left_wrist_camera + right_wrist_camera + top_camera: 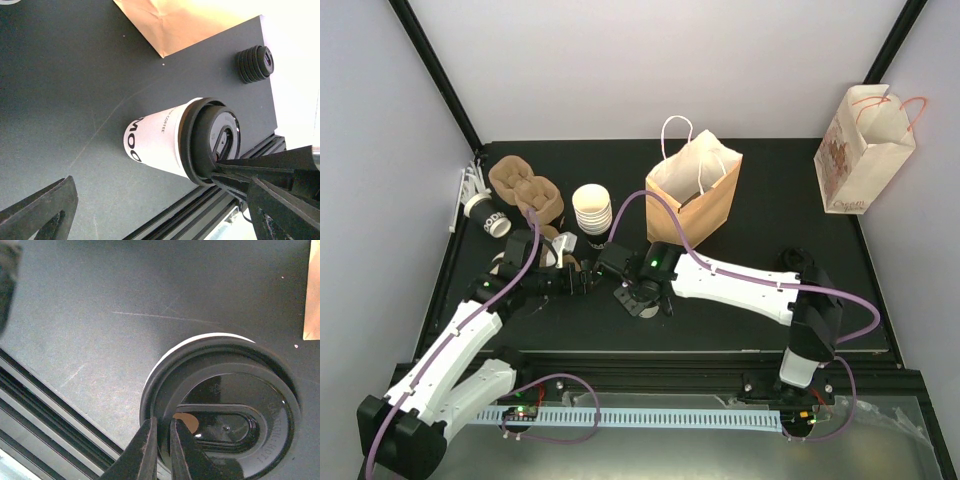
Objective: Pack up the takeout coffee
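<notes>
A takeout coffee cup (160,140), white with dark print and a black lid (225,405), stands on the black table near the front edge. My right gripper (162,422) comes down on it from above and is shut on the lid's rim, one finger outside and one inside. In the top view the right gripper (638,292) hides most of this cup (645,308). My left gripper (160,215) stands wide open just left of the cup without touching it, and the top view shows the left gripper (582,282) beside the right one. A second lidded cup (488,215) lies on its side at the back left.
An open brown paper bag (695,195) stands behind the cup. Brown pulp carriers (525,190) and a stack of white cups (592,210) sit at the back left. A stack of black lids (255,63) rests further right. A white printed bag (865,150) stands at the back right corner of the table.
</notes>
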Tool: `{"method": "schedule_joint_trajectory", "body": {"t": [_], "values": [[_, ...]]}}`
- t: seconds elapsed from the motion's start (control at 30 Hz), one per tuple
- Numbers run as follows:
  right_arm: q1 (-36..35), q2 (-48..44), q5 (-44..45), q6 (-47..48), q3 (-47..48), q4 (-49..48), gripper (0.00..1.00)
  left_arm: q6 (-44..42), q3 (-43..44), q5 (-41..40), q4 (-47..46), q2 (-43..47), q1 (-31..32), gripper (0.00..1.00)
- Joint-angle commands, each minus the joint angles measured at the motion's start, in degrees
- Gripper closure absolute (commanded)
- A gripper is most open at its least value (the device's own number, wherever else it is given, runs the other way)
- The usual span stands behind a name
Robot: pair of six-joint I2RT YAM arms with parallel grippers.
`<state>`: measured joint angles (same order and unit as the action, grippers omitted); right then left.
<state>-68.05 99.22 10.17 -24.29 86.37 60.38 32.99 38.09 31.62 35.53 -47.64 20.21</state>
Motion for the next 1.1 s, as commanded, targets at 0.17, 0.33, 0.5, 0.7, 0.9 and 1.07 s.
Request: {"method": "schedule_joint_trajectory", "body": {"t": [0.17,0.33,0.5,0.7,0.9,1.07], "values": [[-0.38,1.37,1.11,1.05,1.6,-0.68,0.88,-1.08,-0.07,1.72,-0.24,-0.26,-0.43,0.05],[-0.37,1.92,2.0,1.24,1.95,-0.44,0.86,-1.24,-0.05,1.75,-0.24,-0.35,-0.43,0.05],[-0.32,1.45,3.55,0.7,2.28,0.16,0.66,-1.26,-0.03,2.1,-0.34,-0.61,-0.48,0.05],[-0.28,-2.0,4.16,0.87,3.61,0.63,0.49,-1.35,-0.03,2.16,-0.32,-0.69,-0.44,0.05],[-0.27,-4.82,7.05,-0.17,4.39,2.39,0.45,-1.26,-0.69,4.16,-1.38,-0.8,-0.43,0.05],[0.38,-10.95,8.81,-1.64,-1.28,-3.2,0.43,0.66,-4.17,8.3,-6.13,0.04,-0.34,0.05]]}}
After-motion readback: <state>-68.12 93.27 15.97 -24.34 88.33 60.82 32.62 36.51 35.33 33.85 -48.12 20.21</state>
